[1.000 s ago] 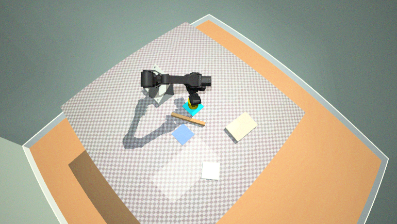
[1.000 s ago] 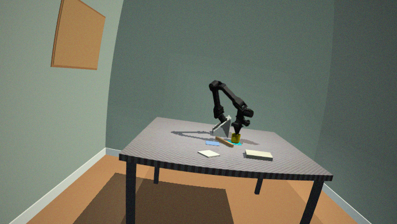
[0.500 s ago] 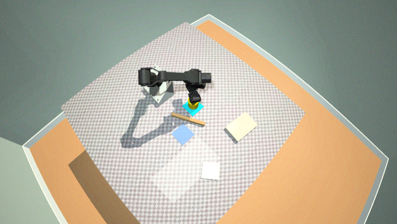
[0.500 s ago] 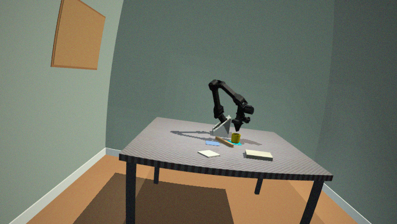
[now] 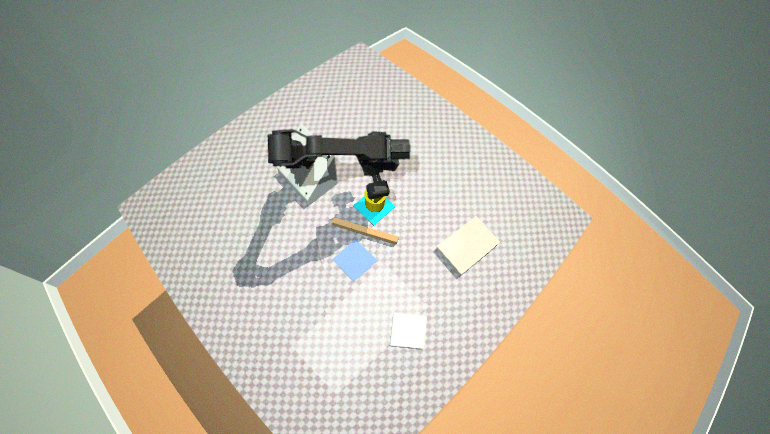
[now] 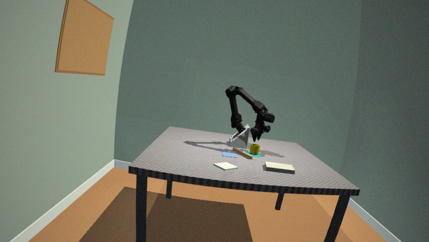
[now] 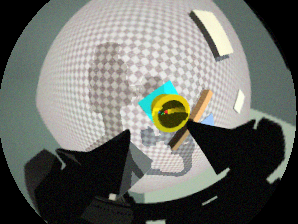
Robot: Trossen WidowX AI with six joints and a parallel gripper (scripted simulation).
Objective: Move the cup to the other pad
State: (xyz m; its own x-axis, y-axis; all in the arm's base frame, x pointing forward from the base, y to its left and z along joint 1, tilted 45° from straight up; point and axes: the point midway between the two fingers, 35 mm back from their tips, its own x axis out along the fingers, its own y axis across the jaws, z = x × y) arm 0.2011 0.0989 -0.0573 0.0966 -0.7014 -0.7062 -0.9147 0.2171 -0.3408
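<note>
The yellow cup point(image 5: 374, 204) point(image 6: 254, 148) point(image 7: 172, 113) stands upright on the cyan pad point(image 5: 378, 217) point(image 6: 257, 155) point(image 7: 149, 104). Its inside looks dark in the wrist view but I can just make out marbles in it. No marbles show on the table. My gripper point(image 5: 377, 189) point(image 6: 256, 139) point(image 7: 159, 128) is open and hangs just above the cup, with its fingers clear of the rim. The light blue pad point(image 5: 354, 260) point(image 6: 229, 154) point(image 7: 208, 120) lies bare on the other side of a wooden bar point(image 5: 365, 230) point(image 6: 242, 153) point(image 7: 201, 104).
The wooden bar lies flat between the two pads. A cream block point(image 5: 468, 244) point(image 6: 279, 167) point(image 7: 213, 32) lies to the right of the pads. A thin white tile point(image 5: 408, 329) point(image 6: 225, 165) lies nearer the table's front. The arm's base point(image 5: 304, 175) stands behind the pads.
</note>
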